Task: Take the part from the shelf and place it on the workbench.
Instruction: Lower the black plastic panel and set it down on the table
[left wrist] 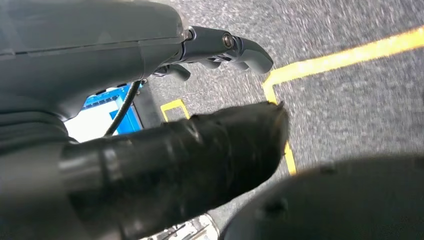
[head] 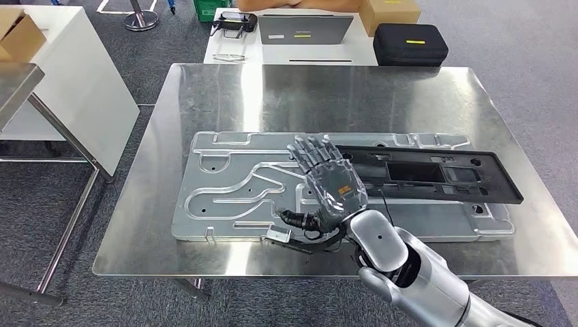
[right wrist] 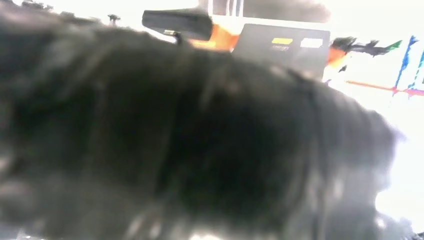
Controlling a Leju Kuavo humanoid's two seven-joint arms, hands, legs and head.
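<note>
A long black rectangular part [head: 422,174] lies on top of a large silver stamped plate [head: 232,191] on the steel workbench [head: 307,95]. My right hand [head: 327,177] is stretched out flat over the plate, fingers spread and straight, right at the black part's left end, which it hides. It holds nothing. In the right wrist view that hand [right wrist: 200,140] is a dark blur close to the lens. My left hand [left wrist: 100,55] hangs over grey carpet, its thumb [left wrist: 190,155] and fingers [left wrist: 225,45] apart with nothing between them.
Behind the workbench stands a white table with a laptop [head: 305,28], a black case [head: 410,43], a cardboard box [head: 388,12] and a controller [head: 235,22]. A white table [head: 75,75] and a steel shelf edge [head: 13,85] stand at left. Yellow floor lines [left wrist: 340,55] run below the left hand.
</note>
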